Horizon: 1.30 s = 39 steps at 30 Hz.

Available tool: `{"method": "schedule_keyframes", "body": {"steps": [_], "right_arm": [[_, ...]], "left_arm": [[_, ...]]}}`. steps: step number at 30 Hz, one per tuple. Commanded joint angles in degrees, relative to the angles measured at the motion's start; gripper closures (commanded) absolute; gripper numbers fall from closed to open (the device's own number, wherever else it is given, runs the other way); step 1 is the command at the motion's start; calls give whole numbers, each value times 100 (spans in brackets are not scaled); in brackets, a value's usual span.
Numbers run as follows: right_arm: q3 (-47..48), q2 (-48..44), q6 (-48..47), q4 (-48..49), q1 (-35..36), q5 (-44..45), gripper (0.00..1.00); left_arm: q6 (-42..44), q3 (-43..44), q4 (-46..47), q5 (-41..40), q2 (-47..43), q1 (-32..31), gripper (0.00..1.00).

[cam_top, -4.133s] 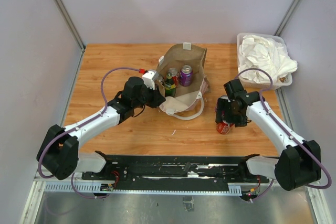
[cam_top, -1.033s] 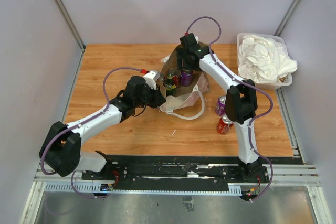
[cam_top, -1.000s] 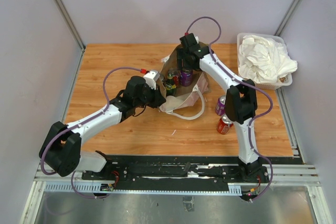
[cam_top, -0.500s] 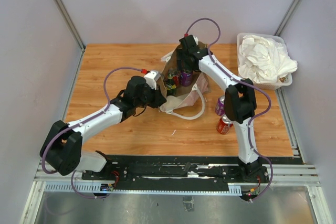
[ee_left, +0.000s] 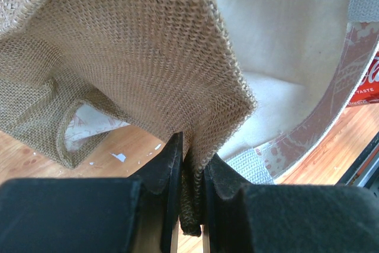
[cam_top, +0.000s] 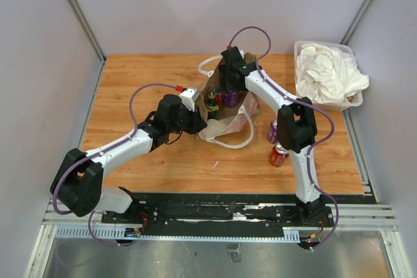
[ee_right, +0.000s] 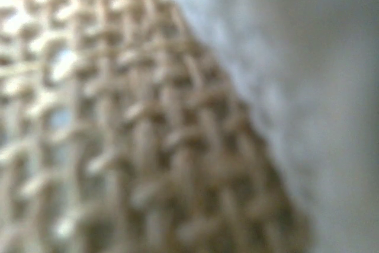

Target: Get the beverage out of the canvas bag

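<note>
We see the left gripper (ee_left: 190, 152) clamped on the left rim of the bag (cam_top: 225, 125), bag central on the table (cam_top: 130, 89), mouth up, purple can (cam_top: 230, 98) standing upright inside, top skyward, right gripper (cam_top: 225, 86) inside at the far wall, its jaws we cannot tell.

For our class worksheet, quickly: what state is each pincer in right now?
Left pincer: closed on the canvas bag, gripping its rim.
Right pincer: down at the bag's mouth; open or closed cannot be told.
</note>
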Motion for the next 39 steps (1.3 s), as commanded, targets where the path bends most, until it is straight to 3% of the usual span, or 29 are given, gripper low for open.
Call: {"method": "schedule_keyframes", "body": {"steps": [1,2,3,4,16,31,39], "right_arm": [[-280,477,-150,-989,38,-139,65],[-251,463,-202,-989,37,-149,86],[-218,444,-215,-1005,40,-111,98],[-206,413,-245,-1006,29,-93,99],[173,-761,-1040,-899,124,126,99],[216,-2231,-1272,-1037,505,351,99],[232,-3087,-1264,-1623,931,572,99]], "left_arm": [[140,-48,-439,-168,211,-30,88],[144,-42,-439,-164,211,-26,88],[144,-39,-439,-173,211,-30,88],[144,-41,-439,-173,211,-28,88],[110,16,-369,-147,229,-28,88],[89,34,-353,-168,180,-33,88],[39,-24,-306,-221,124,-26,88]]}}
